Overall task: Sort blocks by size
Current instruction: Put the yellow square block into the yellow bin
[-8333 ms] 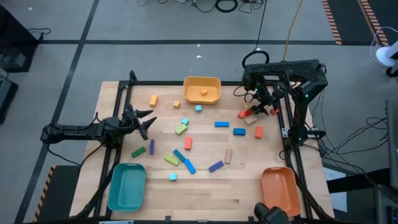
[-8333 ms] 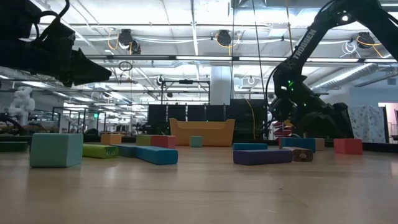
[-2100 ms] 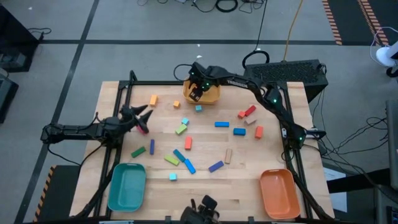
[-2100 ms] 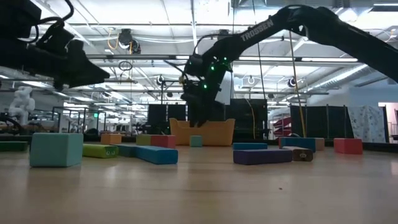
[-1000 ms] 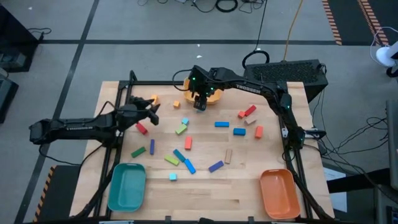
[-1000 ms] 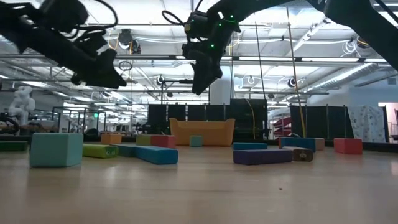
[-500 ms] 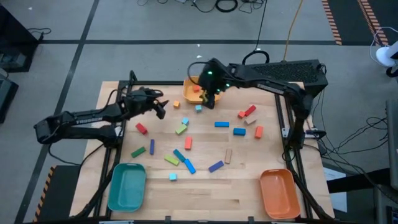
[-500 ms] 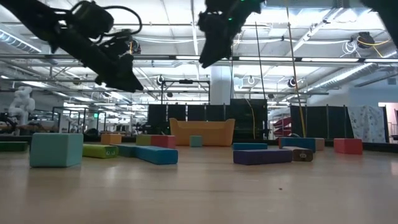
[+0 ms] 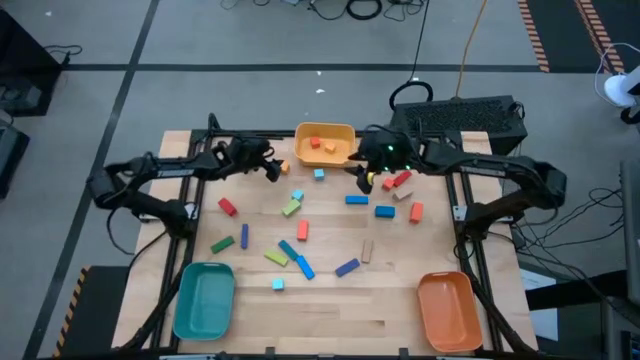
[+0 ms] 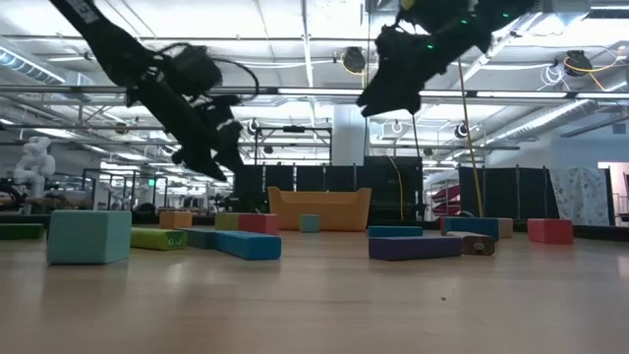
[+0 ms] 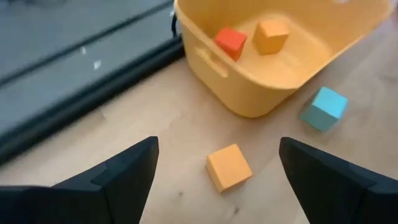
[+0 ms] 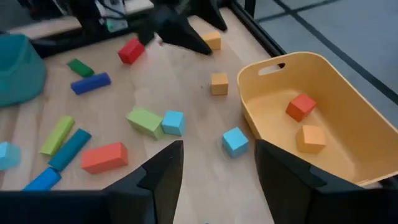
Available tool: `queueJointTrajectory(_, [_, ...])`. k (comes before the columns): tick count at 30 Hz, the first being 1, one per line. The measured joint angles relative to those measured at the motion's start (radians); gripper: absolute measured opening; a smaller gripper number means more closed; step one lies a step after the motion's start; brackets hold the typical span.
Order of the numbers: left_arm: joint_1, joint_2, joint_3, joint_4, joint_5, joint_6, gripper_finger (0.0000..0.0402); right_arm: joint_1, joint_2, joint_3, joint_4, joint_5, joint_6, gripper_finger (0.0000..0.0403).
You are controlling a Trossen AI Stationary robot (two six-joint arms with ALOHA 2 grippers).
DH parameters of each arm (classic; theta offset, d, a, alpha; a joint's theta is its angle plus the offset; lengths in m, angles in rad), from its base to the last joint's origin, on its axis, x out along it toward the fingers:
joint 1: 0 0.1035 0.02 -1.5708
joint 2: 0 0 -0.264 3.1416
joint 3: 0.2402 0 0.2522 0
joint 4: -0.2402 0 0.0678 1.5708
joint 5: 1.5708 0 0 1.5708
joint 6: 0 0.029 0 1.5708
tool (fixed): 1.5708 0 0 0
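Many small coloured blocks lie scattered flat on the wooden table (image 9: 330, 310). A red cube (image 11: 231, 42) and an orange cube (image 11: 270, 36) lie inside the yellow tray (image 9: 325, 143) at the far edge. My left gripper (image 9: 268, 168) hangs open and empty above the table left of the tray. A small orange cube (image 11: 229, 167) lies on the table below it, between and ahead of its fingers. My right gripper (image 9: 362, 180) hangs open and empty just right of the tray, above a teal cube (image 12: 235, 141). It is high in the low view (image 10: 383, 93).
A teal tray (image 9: 204, 298) stands at the near left and an orange tray (image 9: 448, 307) at the near right. A red bar (image 9: 402, 178), a tan block (image 9: 403, 194) and blue bricks (image 9: 357, 199) lie right of centre. Black frame rails (image 9: 200, 160) run along both table sides.
My left gripper has gone toward the far edge and the right, toward the small orange cube by the yellow tray, and has come lower, staying open. My right gripper has moved from the table's right toward the yellow tray and risen, staying open.
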Motion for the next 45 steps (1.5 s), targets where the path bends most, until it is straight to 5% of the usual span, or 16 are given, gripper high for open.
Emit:
queueJointTrajectory(9, [-0.024,0.135,0.008,0.063,0.022,-0.093,0.0336,0.002,-0.052,-0.128,0.084,-0.001,0.055,0.0185])
queueJointTrajectory(21, [-0.059,0.239,0.008,0.095,-0.12,-0.095,0.0336,0.024,-0.044,-0.133,0.104,0.0,0.055,0.0185])
queueJointTrajectory(33, [-0.06,0.313,0.007,0.151,-0.127,-0.096,0.0334,0.026,-0.044,-0.132,0.12,0.033,0.054,0.0183])
queueJointTrajectory(45, [-0.06,0.331,0.007,0.229,-0.051,-0.06,0.0222,0.031,0.041,-0.131,0.099,0.025,-0.163,0.0122])
